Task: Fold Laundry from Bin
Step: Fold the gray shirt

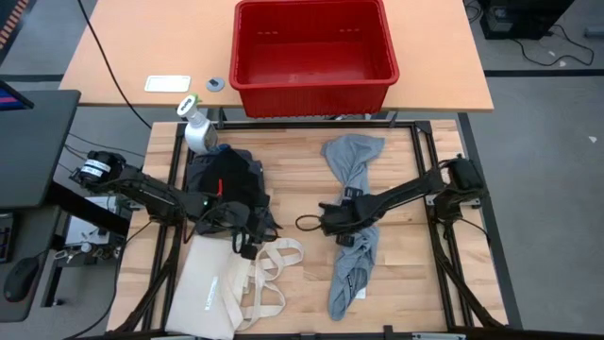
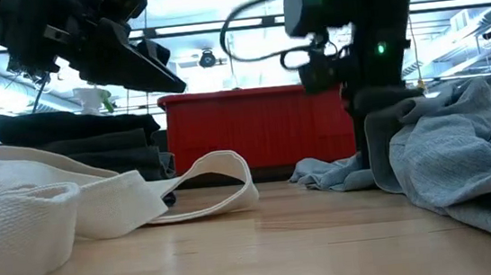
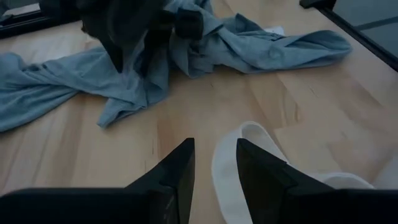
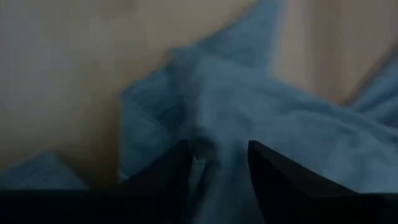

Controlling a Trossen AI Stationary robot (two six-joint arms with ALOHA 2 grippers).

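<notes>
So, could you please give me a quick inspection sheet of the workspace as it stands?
Surface: wooden table, partly covered.
Job's things: red bin on the far table; grey-blue garment crumpled lengthwise; dark folded pile.
Clutter: cream tote bag; spray bottle beside the pile.
Grippers: left gripper open above a tote handle, holding nothing; right gripper at the garment, fabric between its fingers.
Cables: black loop on the right arm.
Surroundings: computer mouse on the side desk.

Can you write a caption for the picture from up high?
Two robot arms work over a grey garment and dark clothes, below an empty red bin.
</notes>
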